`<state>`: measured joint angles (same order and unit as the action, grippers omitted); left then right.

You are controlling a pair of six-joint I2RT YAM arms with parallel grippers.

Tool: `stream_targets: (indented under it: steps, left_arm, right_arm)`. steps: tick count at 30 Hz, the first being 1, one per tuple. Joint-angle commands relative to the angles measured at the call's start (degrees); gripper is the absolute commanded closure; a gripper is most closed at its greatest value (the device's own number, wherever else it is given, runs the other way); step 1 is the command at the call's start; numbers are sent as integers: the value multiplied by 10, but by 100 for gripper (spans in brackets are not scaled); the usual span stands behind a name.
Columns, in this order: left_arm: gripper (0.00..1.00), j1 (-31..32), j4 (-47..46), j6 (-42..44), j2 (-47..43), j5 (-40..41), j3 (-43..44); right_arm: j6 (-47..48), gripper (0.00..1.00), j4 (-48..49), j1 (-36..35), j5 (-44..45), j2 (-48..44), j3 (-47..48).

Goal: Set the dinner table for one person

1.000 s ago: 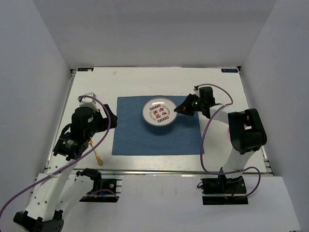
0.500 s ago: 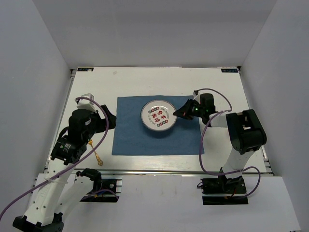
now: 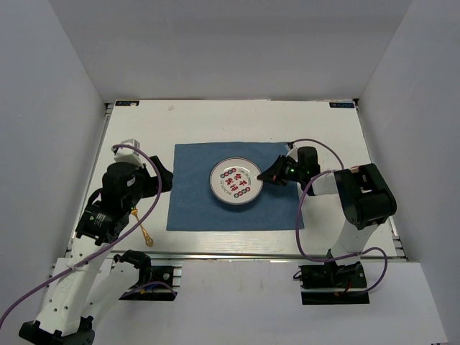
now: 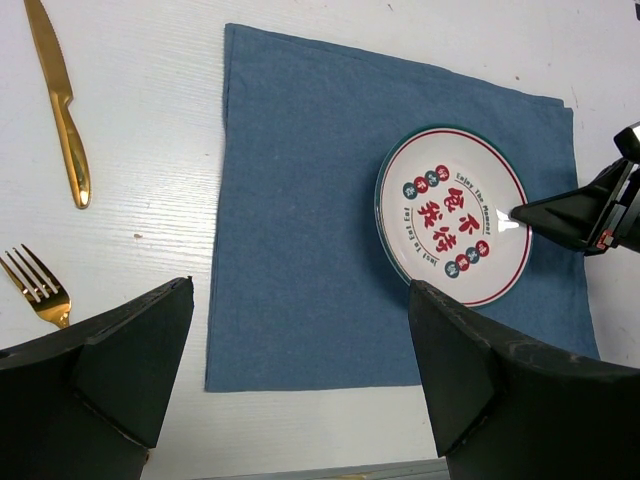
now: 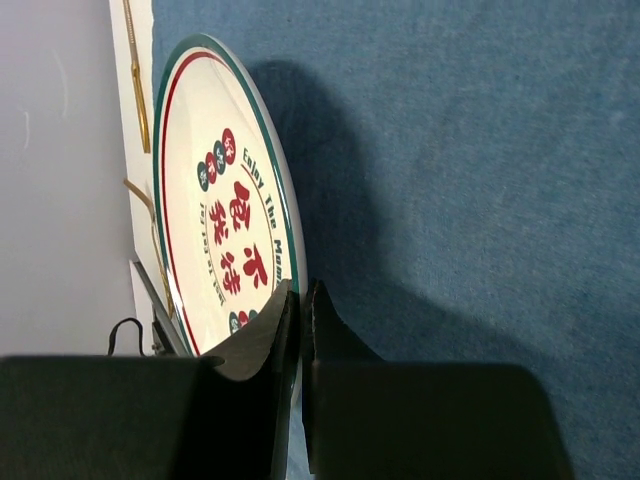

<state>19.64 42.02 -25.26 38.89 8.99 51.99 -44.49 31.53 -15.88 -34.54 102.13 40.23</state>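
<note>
A white plate with a green and red rim and red lettering sits over the blue cloth placemat on the white dinner table. My right gripper is shut on the plate's right rim; in the right wrist view the plate is pinched between the fingers. My left gripper is open and empty above the table's near left part. A gold knife and a gold fork lie left of the placemat.
The fork's handle shows by the left arm. White walls enclose the table on three sides. A metal rail runs along the front edge.
My right gripper has carried the plate a little nearer and lower over the placemat. The left arm has shifted slightly and then held still.
</note>
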Motion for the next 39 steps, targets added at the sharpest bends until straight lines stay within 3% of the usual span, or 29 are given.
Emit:
stream_targets:
  steps: [1,6,9,11,12,13,14,15,20,22,27,28,31,34,39]
  left_arm:
    - [2,2,-3,-2,-1,8,-4]
    - [2,2,-3,-2,0,6,-4]
    - [2,2,-4,-1,0,4,-4]
    - [2,2,-3,-1,0,3,-4]
    - [2,2,-4,-1,0,3,-4]
    - [2,2,-4,-1,0,4,-4]
    - [2,2,-4,-1,0,3,-5]
    - [2,2,-4,-1,0,3,-5]
    - [2,2,-4,-1,3,2,-4]
    - [2,2,-2,-1,2,1,-4]
    - [2,2,-3,-1,-2,5,-5]
    - [2,2,-3,-1,-3,6,-5]
    - [2,2,-4,-2,-6,4,-6]
    - [2,2,-4,-1,-5,1,-7]
    - [2,2,-5,0,-2,-1,-6]
  right_arm:
    - [0,100,54,-5,-21,1,-1]
    - [5,100,47,-4,-15,10,7]
    - [5,93,48,-6,-19,18,10]
    - [6,81,50,-6,-18,13,3]
    - [8,74,49,-6,-18,7,0]
    - [10,55,49,-6,-13,3,-1]
    - [12,19,42,-6,-8,-3,-7]
    - [14,11,41,-6,-4,-15,-9]
    - [34,11,-1,-1,29,-71,-6]
    - [65,11,-80,-2,66,-111,22]
    - [127,11,-314,-4,295,-169,139]
    - [129,11,-413,0,370,-170,190]
    - [134,11,-521,0,506,-187,252]
    - [116,11,-589,0,629,-226,275]
    - [106,11,-646,19,733,-270,282]
